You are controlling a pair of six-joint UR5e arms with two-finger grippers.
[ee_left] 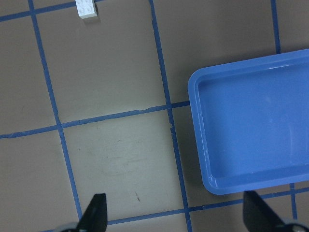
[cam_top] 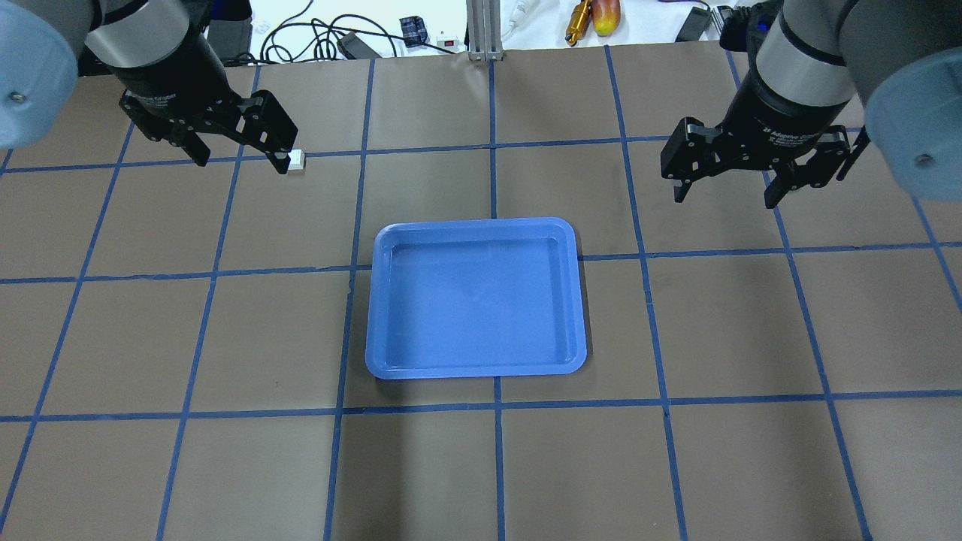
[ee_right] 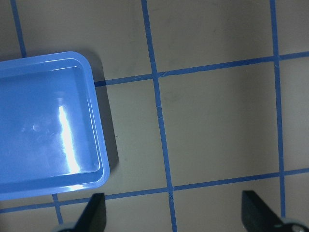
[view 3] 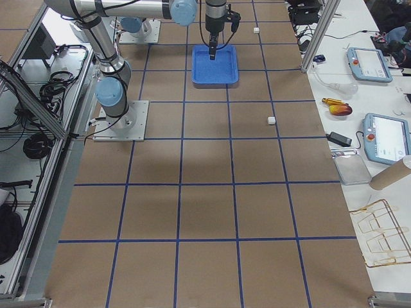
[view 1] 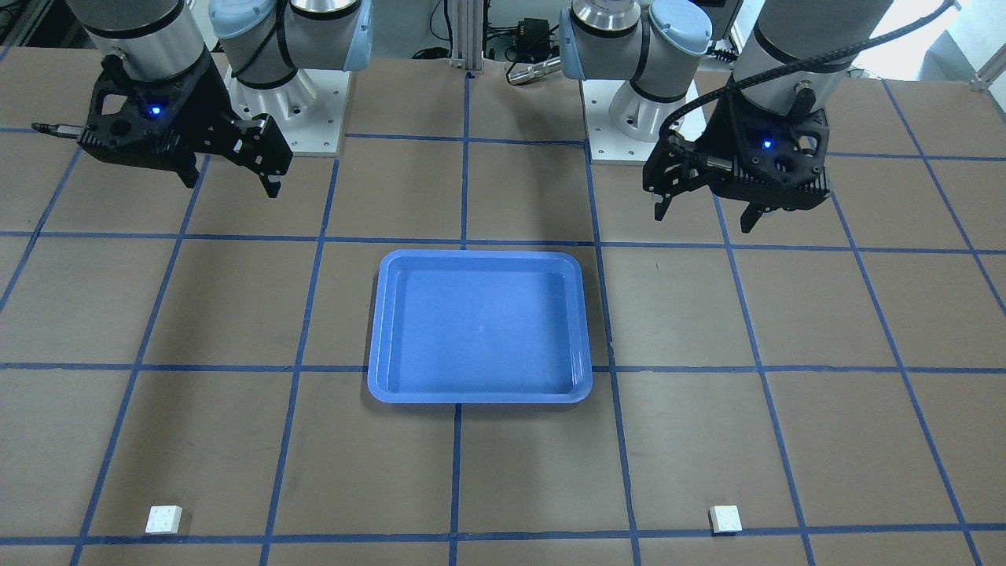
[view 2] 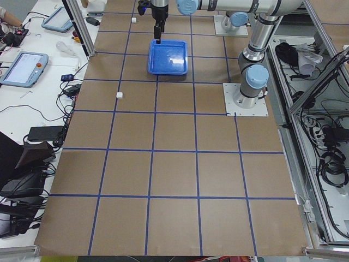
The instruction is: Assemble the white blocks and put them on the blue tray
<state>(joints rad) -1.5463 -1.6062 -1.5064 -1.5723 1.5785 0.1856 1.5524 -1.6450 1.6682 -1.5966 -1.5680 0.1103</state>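
Observation:
The blue tray (view 1: 479, 326) lies empty at the table's middle; it also shows in the overhead view (cam_top: 477, 300). Two white blocks lie apart near the operators' edge: one on my left side (view 1: 725, 519), also seen from overhead (cam_top: 297, 159) and at the top of the left wrist view (ee_left: 87, 8); the other on my right side (view 1: 163, 519), hidden behind my right gripper in the overhead view. My left gripper (cam_top: 240, 158) and right gripper (cam_top: 725, 194) hang open and empty above the table, on either side of the tray.
Blue tape lines divide the brown table into squares. The two arm bases (view 1: 287, 110) (view 1: 640, 118) stand at the robot's edge. Cables and tools (cam_top: 594, 15) lie beyond the far edge. Teach pendants (view 3: 377, 64) lie on side benches.

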